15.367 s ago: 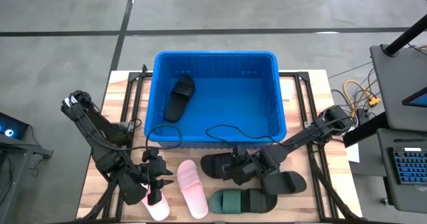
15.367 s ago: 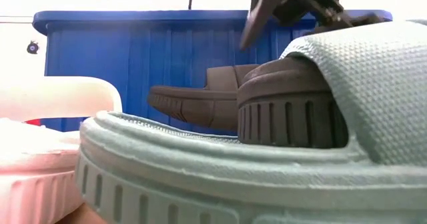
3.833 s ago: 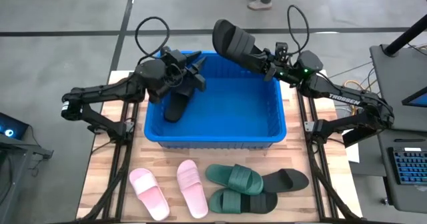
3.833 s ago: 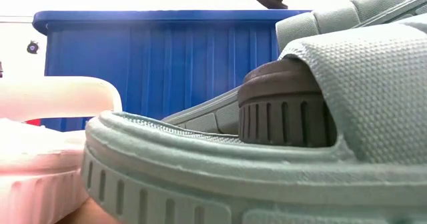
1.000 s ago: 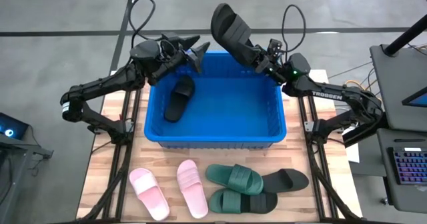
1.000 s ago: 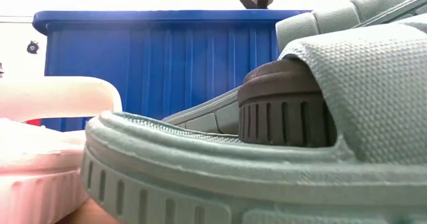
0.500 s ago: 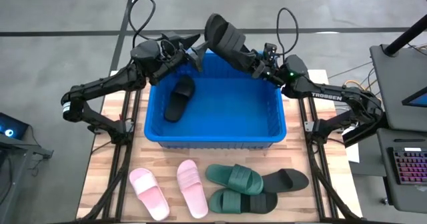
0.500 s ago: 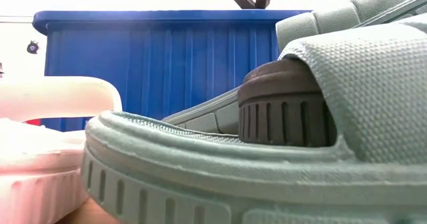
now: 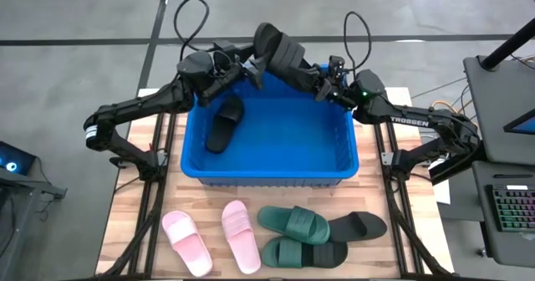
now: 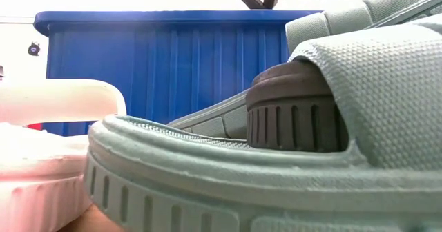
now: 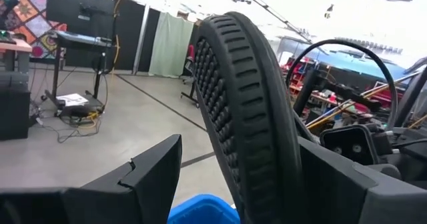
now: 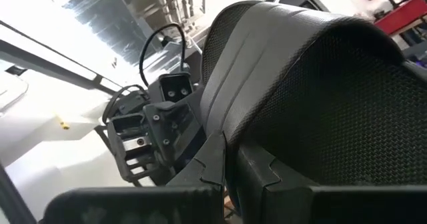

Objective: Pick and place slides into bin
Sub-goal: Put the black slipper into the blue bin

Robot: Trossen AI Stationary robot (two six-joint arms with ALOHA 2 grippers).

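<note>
High view, top-down: at the left of the frame, the left arm reaches up and rightward from the table's left edge to the upper left corner of the blue bin [image 9: 334, 166]. The left gripper [image 9: 249, 70] sits there with its fingers spread apart, 1 on each side of the raised black slide [image 9: 280, 51]; I cannot tell whether they touch it. Left wrist view confirms this: the ribbed sole edge of that slide stands between the 2 dark fingers [image 11: 150, 167], with a clear gap at 1 of them.

At the frame's center, the bin fills the upper half of the wooden table [image 9: 142, 239]. 1 black slide inside the bin [image 9: 224, 123] lies near its upper left corner.

Along the bottom of the frame, on the table in front of the bin, lie 2 pink slides [image 9: 188, 243] side by side, then 2 green slides [image 9: 292, 223], then 2 more black slides on the table [image 9: 359, 226], 1 beside the upper green one and 1 partly tucked into the lower green one.

At the right, the right arm comes in from the table's right edge. The right gripper [image 9: 318, 82] is clamped tight on the raised black slide, holding it in the air above the bin's upper rim. Right wrist view shows its fingers pinching the slide's strap.
</note>
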